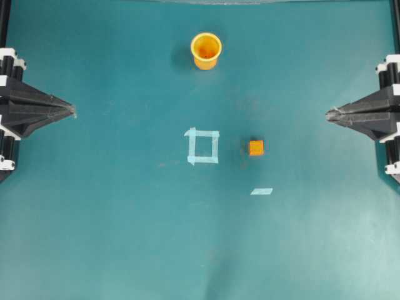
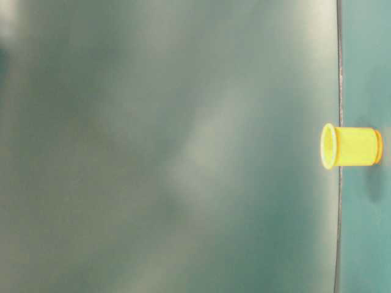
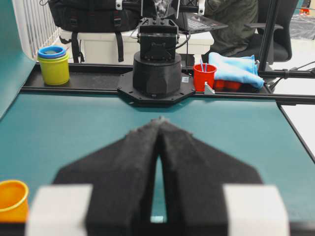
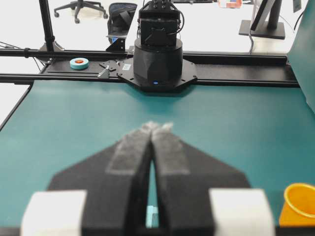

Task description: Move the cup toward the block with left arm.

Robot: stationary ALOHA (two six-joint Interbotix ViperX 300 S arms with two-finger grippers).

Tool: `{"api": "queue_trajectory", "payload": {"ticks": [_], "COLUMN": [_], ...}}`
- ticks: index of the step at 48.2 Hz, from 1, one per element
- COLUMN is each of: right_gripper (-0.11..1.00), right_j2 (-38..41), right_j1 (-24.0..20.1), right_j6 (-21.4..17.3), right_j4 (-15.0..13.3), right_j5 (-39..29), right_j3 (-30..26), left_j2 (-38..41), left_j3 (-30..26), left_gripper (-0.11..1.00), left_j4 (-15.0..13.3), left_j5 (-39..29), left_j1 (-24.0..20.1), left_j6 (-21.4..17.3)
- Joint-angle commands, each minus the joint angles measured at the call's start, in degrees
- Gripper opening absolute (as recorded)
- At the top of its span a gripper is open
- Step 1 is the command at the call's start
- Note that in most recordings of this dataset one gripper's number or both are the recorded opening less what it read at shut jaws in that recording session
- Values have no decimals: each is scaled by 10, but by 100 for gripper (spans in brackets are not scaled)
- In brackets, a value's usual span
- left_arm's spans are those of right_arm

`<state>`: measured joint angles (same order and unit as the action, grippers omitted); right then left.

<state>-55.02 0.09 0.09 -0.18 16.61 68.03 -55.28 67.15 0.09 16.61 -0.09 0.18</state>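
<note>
- Left end effector (image 1: 70, 111): at the left edge of the overhead view, tips pressed together, nothing between them. Left wrist view confirms it, fingers (image 3: 128, 162) meet at the tip, gripping nothing.
- Right end effector (image 1: 330, 114): mirror pose at the right edge, tips also together and holding nothing. Same in the right wrist view, pads (image 4: 170, 152) meet at the point.
- Both end effectors are well apart from every object on the surface (image 1: 94, 237).
- Cup (image 1: 206, 50): yellow-orange, upright, mouth up, standing on the teal surface near the far edge, about mid-width in the overhead view. Darker orange inside.
- Cup also shows at the bottom-left corner of the left wrist view (image 3: 12, 199) and the bottom-right corner of the right wrist view (image 4: 299, 204), partly cut off in both.
- Table-level view is rotated; the cup (image 2: 351, 146) sits alone at the right side, rest is blurred teal.
- Block (image 1: 256, 147): small orange cube, nearer the camera than the cup and to its right, well apart from it.
- Pale blue tape square (image 1: 203, 146): just left of the block, not touching it, nothing inside its outline.
- Short tape strip (image 1: 262, 191): on the near side of the block, slightly right, apart from it.
- Off the surface, left wrist view: yellow cup stack with a blue rim (image 3: 53, 64) and a red cup (image 3: 204, 77) on the rail behind the opposite arm base (image 3: 157, 69).
- Right wrist view: a tape roll (image 4: 79, 63) on the far rail.
</note>
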Motion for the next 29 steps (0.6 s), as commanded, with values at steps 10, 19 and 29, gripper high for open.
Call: {"api": "queue_trajectory", "payload": {"ticks": [10, 19, 29], "right_gripper": [0, 0, 0], "right_j2": [4, 5, 8], "right_j1": [2, 3, 2], "right_j6": [5, 5, 5], "right_j4": [-5, -8, -8], "right_j5": [-3, -2, -9], "right_j3": [-27, -26, -27], "left_j2": [4, 20, 87], "left_j3": [-9, -8, -17], "left_gripper": [14, 14, 14], "left_j4": [9, 9, 9], "left_j5": [-30, -32, -31], "left_j1": [-11, -54, -107], "left_j6": [-4, 5, 8]}}
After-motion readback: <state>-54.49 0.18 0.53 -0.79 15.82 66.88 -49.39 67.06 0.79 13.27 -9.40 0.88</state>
